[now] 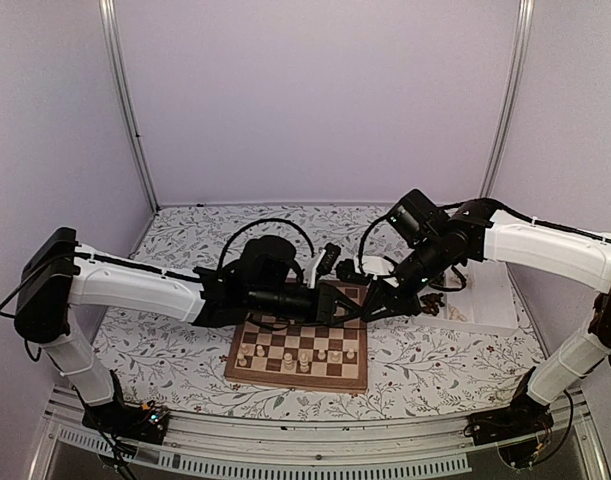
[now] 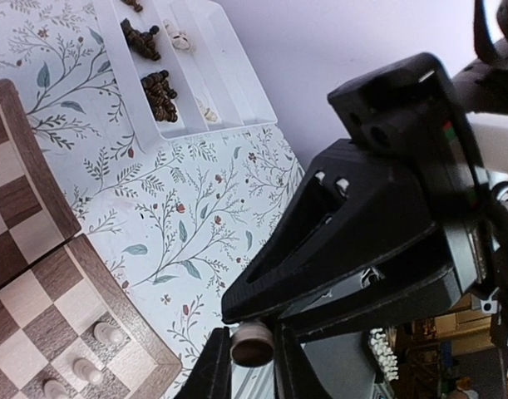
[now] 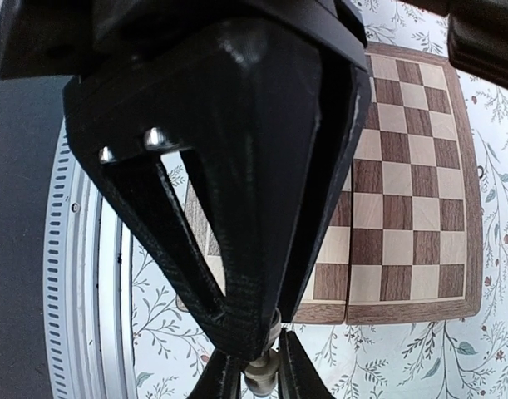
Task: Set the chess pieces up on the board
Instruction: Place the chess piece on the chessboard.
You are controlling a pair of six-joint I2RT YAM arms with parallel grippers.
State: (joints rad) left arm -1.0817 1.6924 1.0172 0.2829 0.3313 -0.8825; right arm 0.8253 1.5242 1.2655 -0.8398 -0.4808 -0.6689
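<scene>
The left tool (image 2: 254, 367) was drawn in narrow, its fingers pressed on either side of a small pale chess piece (image 2: 252, 344). The right tool (image 3: 258, 367), tip to tip with it, was slightly wider and opening around the same piece. The piece was held in the air above the right edge of the board (image 1: 295, 384). Its round base faced the left wrist camera, so its long axis ran roughly along the left tool's fingers rather than upright; its top was hidden.

On the board, a few pale chess pieces (image 1: 303, 357) stood upright in the near rows. To the right, apart from the board, a white tray (image 2: 237, 91) held dark chessmen (image 2: 158, 96) and some pale ones in separate compartments. The counter (image 1: 185, 350) wore a white cloth printed with leafy sprigs. Pale lilac walls and metal corner posts closed it in.
</scene>
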